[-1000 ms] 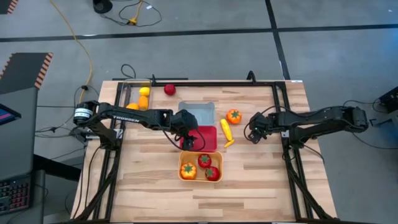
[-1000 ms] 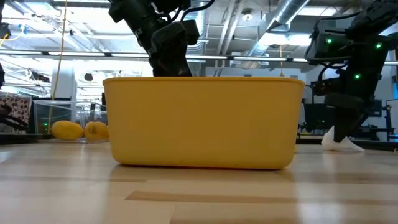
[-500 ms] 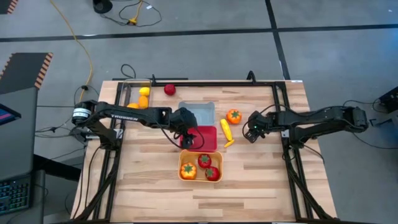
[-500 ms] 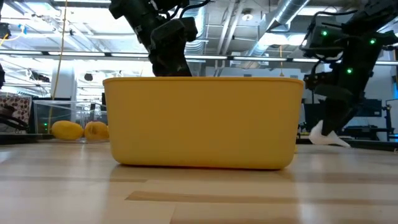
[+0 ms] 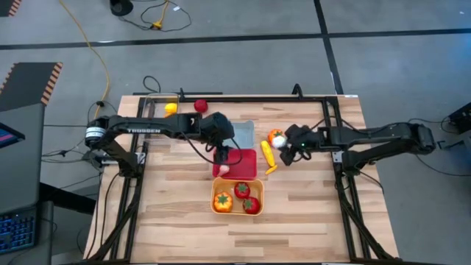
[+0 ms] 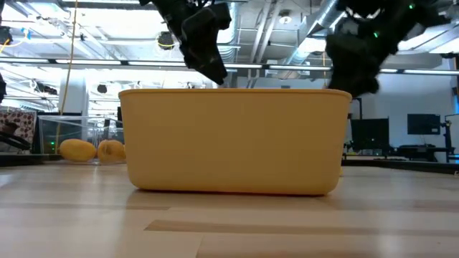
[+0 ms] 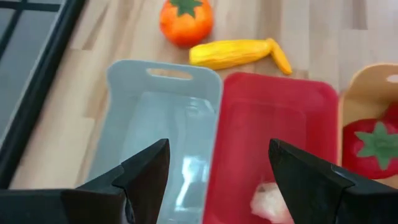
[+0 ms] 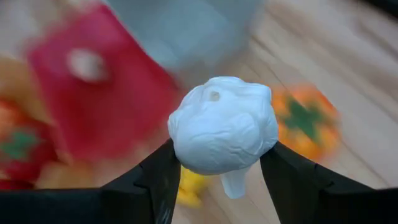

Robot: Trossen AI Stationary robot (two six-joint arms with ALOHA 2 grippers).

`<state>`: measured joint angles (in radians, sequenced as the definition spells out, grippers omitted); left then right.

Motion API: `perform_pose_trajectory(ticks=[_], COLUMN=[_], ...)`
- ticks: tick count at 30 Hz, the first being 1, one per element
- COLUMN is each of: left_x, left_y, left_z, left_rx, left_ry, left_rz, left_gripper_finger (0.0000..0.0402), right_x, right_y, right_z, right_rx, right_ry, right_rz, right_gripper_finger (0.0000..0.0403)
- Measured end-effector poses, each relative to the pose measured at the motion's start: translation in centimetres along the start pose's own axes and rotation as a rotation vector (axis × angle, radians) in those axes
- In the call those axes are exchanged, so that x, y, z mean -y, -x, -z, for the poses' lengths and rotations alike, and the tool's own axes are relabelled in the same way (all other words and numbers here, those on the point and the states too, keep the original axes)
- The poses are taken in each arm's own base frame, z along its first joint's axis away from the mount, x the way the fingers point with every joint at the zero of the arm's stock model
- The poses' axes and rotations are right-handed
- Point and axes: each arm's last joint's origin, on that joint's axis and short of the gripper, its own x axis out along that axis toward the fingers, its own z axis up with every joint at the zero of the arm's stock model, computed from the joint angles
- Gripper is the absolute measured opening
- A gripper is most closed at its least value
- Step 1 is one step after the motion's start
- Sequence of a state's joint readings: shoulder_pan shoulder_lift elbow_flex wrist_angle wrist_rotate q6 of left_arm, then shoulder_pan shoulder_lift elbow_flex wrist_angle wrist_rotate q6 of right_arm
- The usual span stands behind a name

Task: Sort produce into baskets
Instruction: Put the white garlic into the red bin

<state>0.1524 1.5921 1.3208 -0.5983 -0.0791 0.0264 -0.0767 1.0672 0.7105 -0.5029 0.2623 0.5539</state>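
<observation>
My right gripper (image 5: 282, 145) is shut on a white garlic bulb (image 8: 222, 124), above the table beside the orange green-stemmed piece (image 5: 275, 135) and the long yellow piece (image 5: 267, 155). My left gripper (image 5: 222, 152) is open and empty, above where the pale blue-grey tub (image 7: 152, 118) meets the red tub (image 7: 273, 137). Another garlic bulb (image 7: 270, 202) lies on the red tub's floor. The orange tub (image 5: 237, 208) holds two red tomatoes and an orange piece. A red tomato (image 5: 200, 106) lies near the far edge. My right gripper pinches the garlic bulb by two opposite sides (image 8: 181, 138) between its two fingers. The fingers come at it from the table's right side. The bulb is lifted clear of the table, and its small stem (image 8: 231, 185) sticks out below it.
A clear tray (image 5: 156, 110) with yellow and orange fruits (image 6: 79, 149) stands at the far left corner. The orange tub's wall (image 6: 233, 140) fills the middle of the low view. Bare wood lies along the near edge and at the right.
My right gripper has lifted the garlic bulb off the table and carried it toward the table's left, up to the orange green-stemmed piece. My left gripper has risen from the red tub and gone a little toward the far edge; a garlic bulb now shows in that tub.
</observation>
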Motion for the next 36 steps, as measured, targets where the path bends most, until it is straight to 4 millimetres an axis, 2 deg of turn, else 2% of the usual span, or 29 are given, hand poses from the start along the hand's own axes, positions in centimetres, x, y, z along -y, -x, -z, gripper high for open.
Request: perform_pose_trajectory(ticks=[8,12,18,25,36], left_x=[-1.7,-2.5,-4.2,-6.6,-10.3], left_y=[2.4,4.2,5.0,5.0,5.3], left_z=[-1.0,-1.4,-0.9,-0.1,0.7], left_rx=[-0.01,0.008,-0.032,-0.087,-0.122], left_ry=[-0.032,-0.041,-0.005,0.017,0.008], left_rz=[-0.085,-0.16,-0.199,-0.239,-0.29], left_gripper_finger=[0.0261,0.0261,0.0261,0.0261,0.0261], right_x=[-3.8,-5.4,-7.5,-8.3,-9.4], right_y=[-0.3,-2.1,-5.2,-7.8,-9.4], right_z=[-2.0,-2.2,-1.8,-1.1,-1.5], right_rx=[0.281,0.328,0.378,0.372,0.347], right_ry=[0.063,0.071,0.069,0.07,0.078], right_rz=[-0.229,-0.273,-0.331,-0.332,-0.328], right_gripper_finger=[0.0233,0.0238,0.024,0.0241,0.0241])
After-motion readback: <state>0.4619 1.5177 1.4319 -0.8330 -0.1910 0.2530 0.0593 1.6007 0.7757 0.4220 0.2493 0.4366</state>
